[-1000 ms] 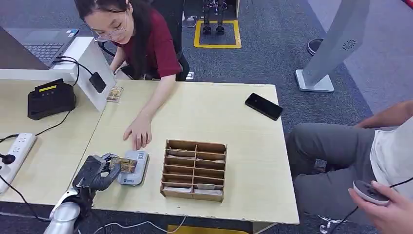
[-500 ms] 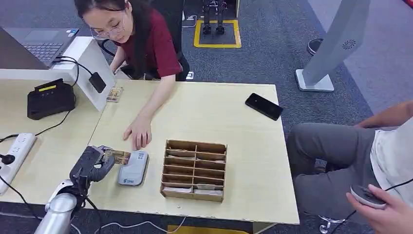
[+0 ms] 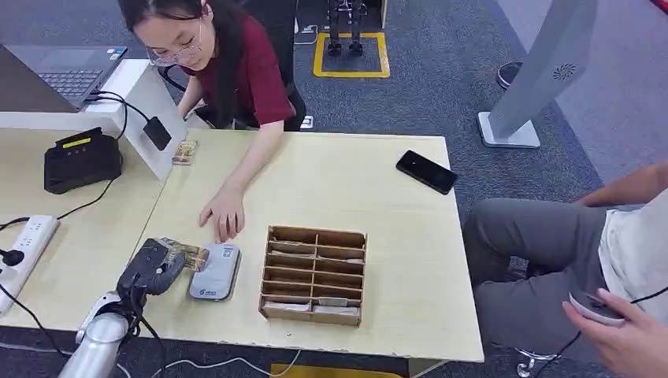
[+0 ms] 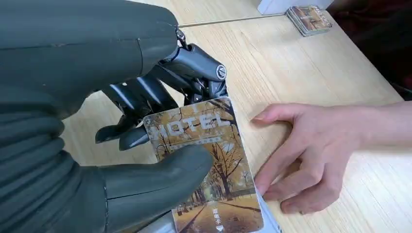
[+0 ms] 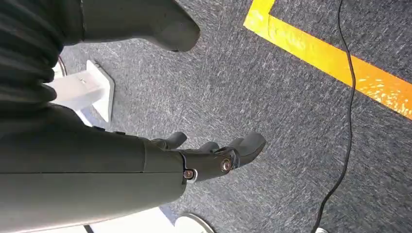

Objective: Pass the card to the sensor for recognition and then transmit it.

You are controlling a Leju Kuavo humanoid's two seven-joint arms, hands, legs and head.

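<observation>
Card (image 4: 209, 160) pinched in left hand (image 3: 154, 268) beside sensor (image 3: 214, 272); right hand (image 5: 194, 155) empty, spread.

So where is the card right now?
In the head view, the card is pinched in the left hand, at the sensor's left edge, near a person's hand.

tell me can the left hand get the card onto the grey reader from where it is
Probably yes: the left hand holds the card right beside the reader, nothing between. The person's hand rests just beyond it.
</observation>
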